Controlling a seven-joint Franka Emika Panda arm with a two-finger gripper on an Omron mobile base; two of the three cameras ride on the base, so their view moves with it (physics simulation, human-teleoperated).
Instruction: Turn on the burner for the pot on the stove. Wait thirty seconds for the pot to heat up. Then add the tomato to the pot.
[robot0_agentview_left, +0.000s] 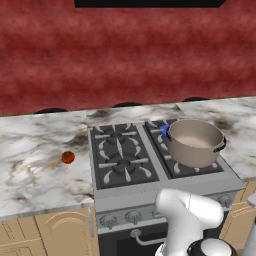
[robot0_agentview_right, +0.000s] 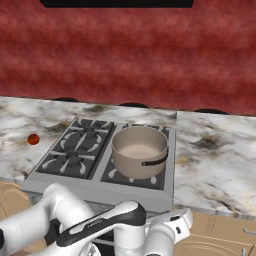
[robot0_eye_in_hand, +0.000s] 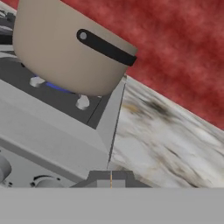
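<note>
Left base view is showing the pot (robot0_agentview_left: 196, 142) sitting on the right-hand burners of the stove (robot0_agentview_left: 150, 192), a small blue flame glowing at the burner (robot0_agentview_left: 164, 130) just beside its far left wall, so the heat appears to be on and the pot is likely being left to warm. The tomato (robot0_agentview_left: 68, 157) is lying on the marble counter (robot0_agentview_left: 35, 165) to the left of the stove, well apart from the pot, evidently waiting its turn. From the hand view, the gripper (robot0_eye_in_hand: 110, 180) is hanging low in front of the stove's near right corner, by the knob row, its jaws clenched together and gripping nothing. The pot's dark side handle (robot0_eye_in_hand: 106, 47) is facing the hand.
</note>
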